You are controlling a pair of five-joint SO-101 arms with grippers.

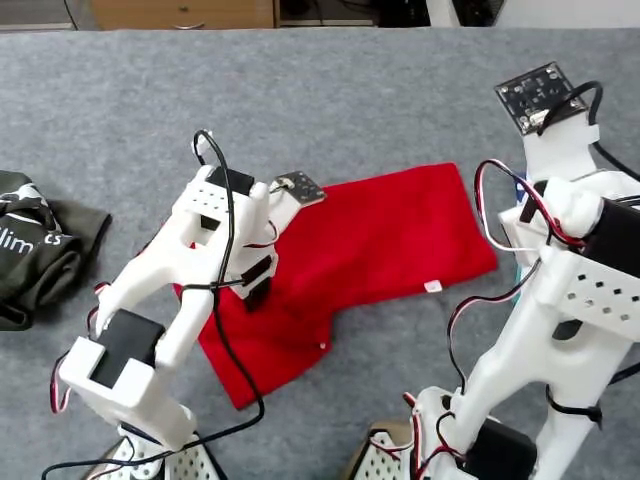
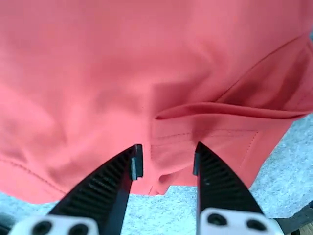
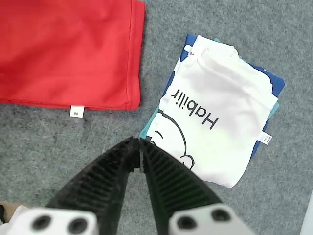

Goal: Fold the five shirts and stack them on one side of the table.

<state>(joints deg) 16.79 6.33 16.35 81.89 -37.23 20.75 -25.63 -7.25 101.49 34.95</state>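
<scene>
Left end effector (image 2: 167,159) parted, empty, arm (image 1: 200,260) partly hiding red shirt (image 1: 400,240); right end effector (image 3: 140,147) closed, empty.

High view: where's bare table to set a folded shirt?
Bare: the wide strip of table beyond the red shirt, and the patch between the dark shirt and the left arm. Crowded: near edge around it and the right arm; folded stack beside the red shirt.

Flat shirt (image 1: 390,235) at centre of table (image 1: 300,100); bunched shirt (image 1: 35,250) far left; folded stack (image 3: 220,122) just right of flat shirt.
</scene>
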